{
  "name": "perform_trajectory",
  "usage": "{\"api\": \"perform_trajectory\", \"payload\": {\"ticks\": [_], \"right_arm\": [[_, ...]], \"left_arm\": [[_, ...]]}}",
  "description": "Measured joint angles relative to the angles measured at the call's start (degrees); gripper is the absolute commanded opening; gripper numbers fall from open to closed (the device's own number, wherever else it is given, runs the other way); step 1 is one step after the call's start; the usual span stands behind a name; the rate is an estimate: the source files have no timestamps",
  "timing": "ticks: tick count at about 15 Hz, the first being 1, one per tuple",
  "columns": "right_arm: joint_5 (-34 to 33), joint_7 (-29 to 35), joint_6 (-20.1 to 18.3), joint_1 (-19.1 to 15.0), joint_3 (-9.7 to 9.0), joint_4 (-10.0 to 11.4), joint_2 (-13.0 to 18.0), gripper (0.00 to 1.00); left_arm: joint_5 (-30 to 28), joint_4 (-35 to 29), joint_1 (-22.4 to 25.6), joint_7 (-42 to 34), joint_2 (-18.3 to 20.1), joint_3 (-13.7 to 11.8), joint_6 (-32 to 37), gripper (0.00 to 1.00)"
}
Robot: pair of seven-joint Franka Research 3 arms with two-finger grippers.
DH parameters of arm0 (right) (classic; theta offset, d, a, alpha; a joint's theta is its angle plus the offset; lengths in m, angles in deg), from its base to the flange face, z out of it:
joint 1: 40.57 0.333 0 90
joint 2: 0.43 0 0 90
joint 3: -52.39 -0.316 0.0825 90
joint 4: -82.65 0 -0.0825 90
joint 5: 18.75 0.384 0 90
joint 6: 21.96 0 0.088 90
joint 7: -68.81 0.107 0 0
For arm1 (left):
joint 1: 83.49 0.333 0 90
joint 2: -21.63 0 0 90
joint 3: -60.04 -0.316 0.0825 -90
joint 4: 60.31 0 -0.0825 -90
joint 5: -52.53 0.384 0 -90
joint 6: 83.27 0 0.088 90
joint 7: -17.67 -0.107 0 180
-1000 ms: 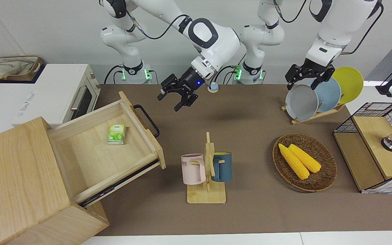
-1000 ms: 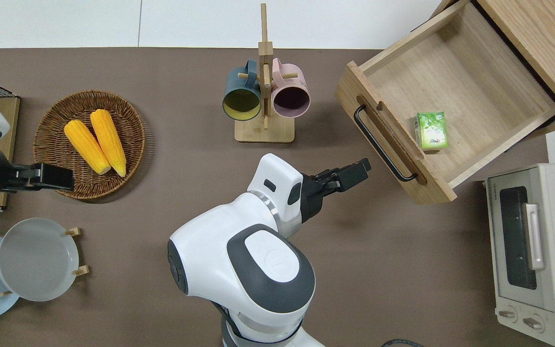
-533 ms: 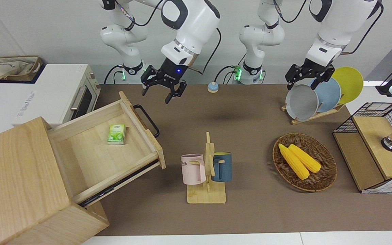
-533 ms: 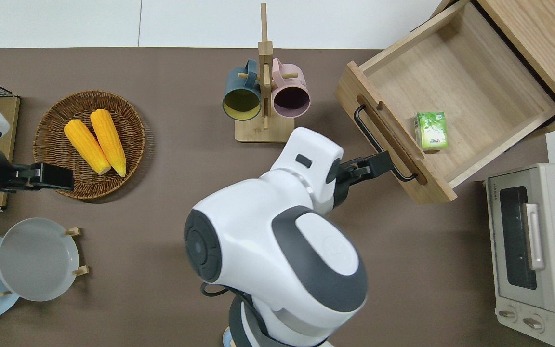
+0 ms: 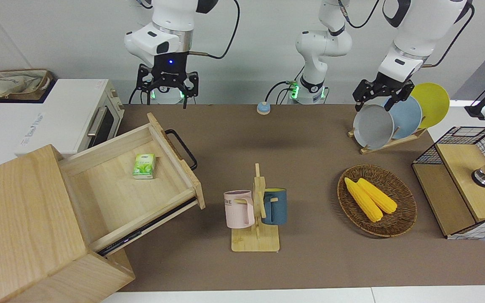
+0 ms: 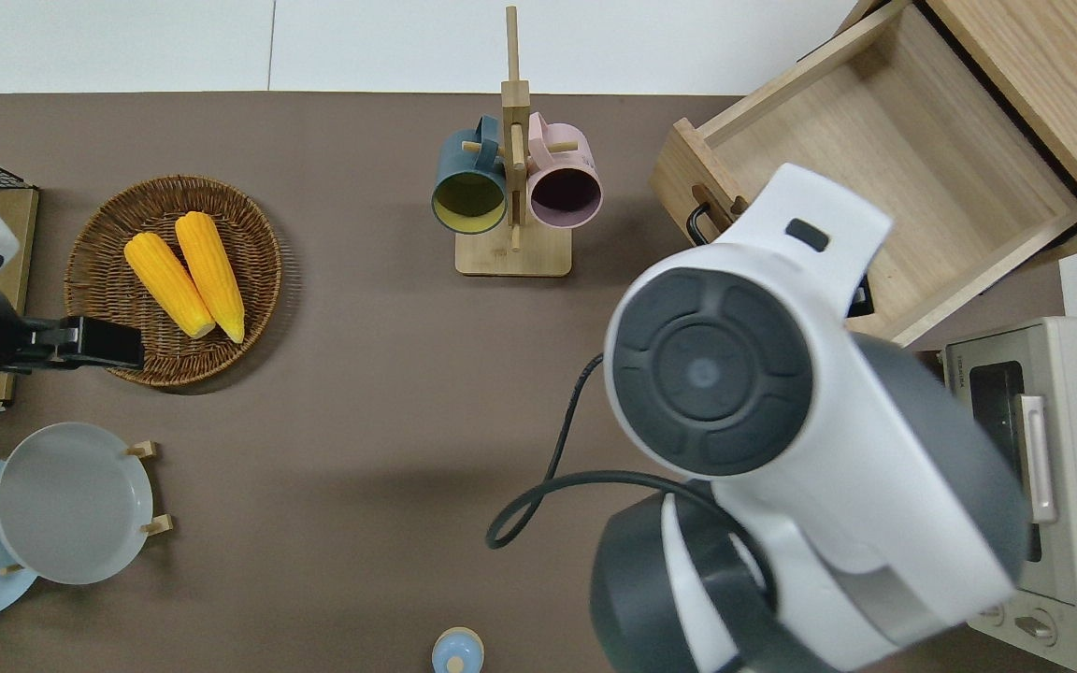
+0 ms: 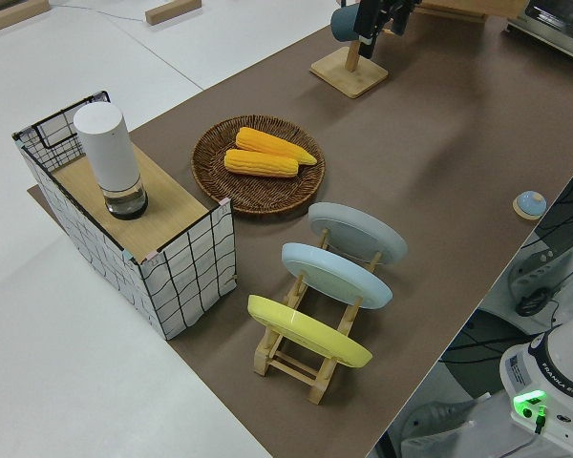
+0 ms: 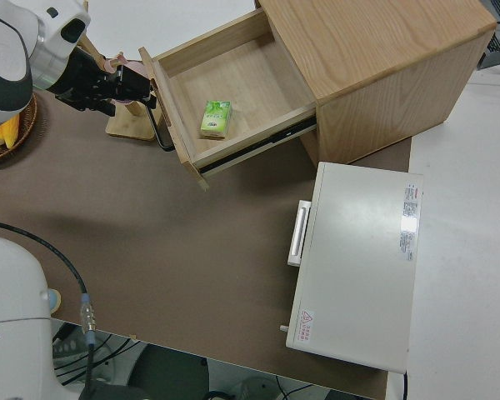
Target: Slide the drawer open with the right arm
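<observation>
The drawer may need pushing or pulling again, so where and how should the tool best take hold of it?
Probably by the black handle on the drawer front. It is a U-shaped bar standing clear of the wood, leaving a gap for fingers. Come from the open table side that the front faces, with the fingers closing across the bar's middle. The right tool is now raised, away from it.

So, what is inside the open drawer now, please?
The drawer holds one small green packet, lying flat near the handle. The rest of its floor looks bare. In the overhead view the right arm covers the packet. The part still inside the wood box is hidden.
</observation>
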Motion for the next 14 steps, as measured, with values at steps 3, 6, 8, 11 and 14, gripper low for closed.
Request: {"api": "perform_trajectory", "payload": {"ticks": [3, 6, 8, 11, 14], "right_arm": [[6.83, -5.14, 0.32, -1.66, 3.47, 2.86, 2.97, 0.992], [10.73, -9.90, 0.45, -4.87, 4.63, 5.53, 5.19, 0.992], [13.18, -11.79, 0.60, -7.02, 4.81, 6.55, 5.92, 0.992], [16.39, -13.03, 0.72, -9.56, 4.88, 8.33, 6.75, 0.992], [17.70, -14.90, 0.77, -10.56, 5.87, 9.40, 7.29, 0.992]], "left_arm": [[0.00, 0.00, 0.00, 0.00, 0.00, 0.00, 0.00, 1.00], [0.00, 0.00, 0.00, 0.00, 0.00, 0.00, 0.00, 1.00], [0.00, 0.00, 0.00, 0.00, 0.00, 0.00, 0.00, 1.00], [0.00, 0.00, 0.00, 0.00, 0.00, 0.00, 0.00, 1.00], [0.00, 0.00, 0.00, 0.00, 0.00, 0.00, 0.00, 1.00]]}}
